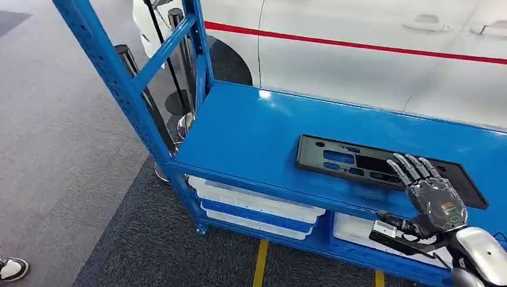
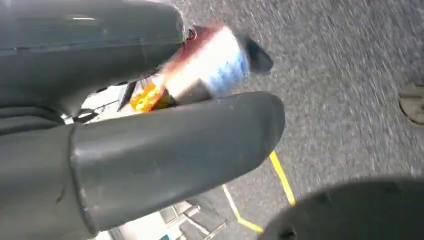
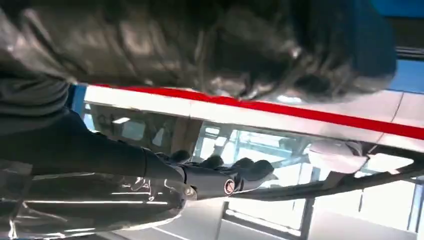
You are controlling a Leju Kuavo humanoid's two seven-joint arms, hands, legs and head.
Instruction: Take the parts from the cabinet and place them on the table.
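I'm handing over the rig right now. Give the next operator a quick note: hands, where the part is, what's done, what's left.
Right hand: over the near edge of the black part, fingers extended onto it; a firm grip cannot be confirmed.
Left hand: hangs over the floor; its wrist view is blurred and its state is unclear.
The part lies flat on the blue shelf of the cabinet, not yet lifted.
White bins sit on the shelf below.
Left: grip the part, lift it, carry it to the table.
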